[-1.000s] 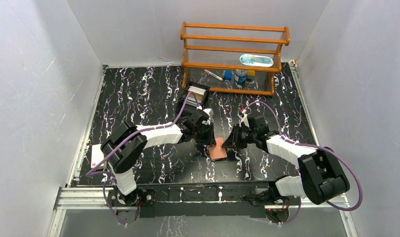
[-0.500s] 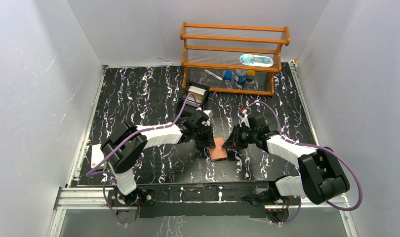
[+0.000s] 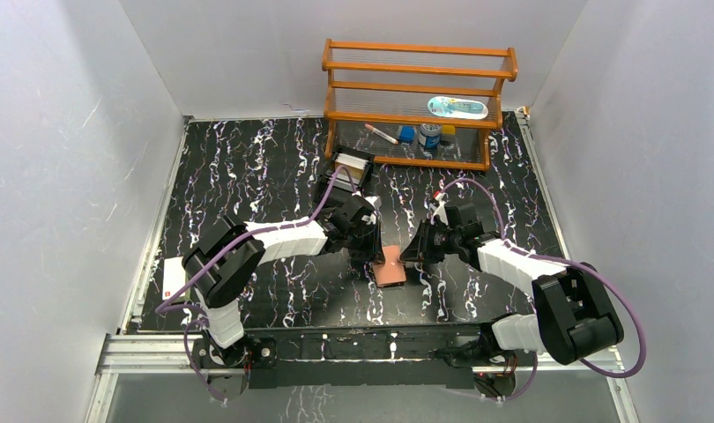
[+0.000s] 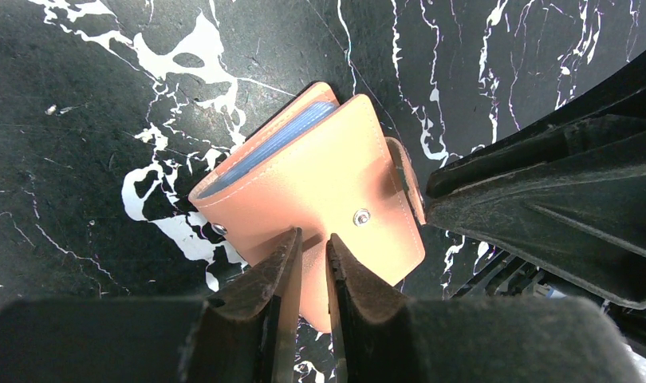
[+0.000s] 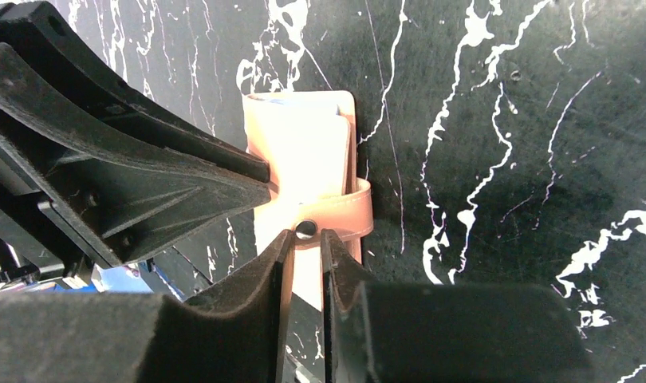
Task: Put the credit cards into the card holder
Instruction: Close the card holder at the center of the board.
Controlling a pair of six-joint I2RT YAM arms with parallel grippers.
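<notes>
Top view: you are seeing the card holder lying on the table, well in front of the wooden rack, between the left gripper and the right gripper.

Left wrist view: the left gripper is nearly shut over the holder's cover, and blue credit cards are showing inside.

Right wrist view: the right gripper is slightly open at the snap tab.

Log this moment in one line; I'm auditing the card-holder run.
card holder: folded, blue credit cards inside, snap undone | left pincer: nearly shut over it | right pincer: nearly shut at snap tab
</notes>
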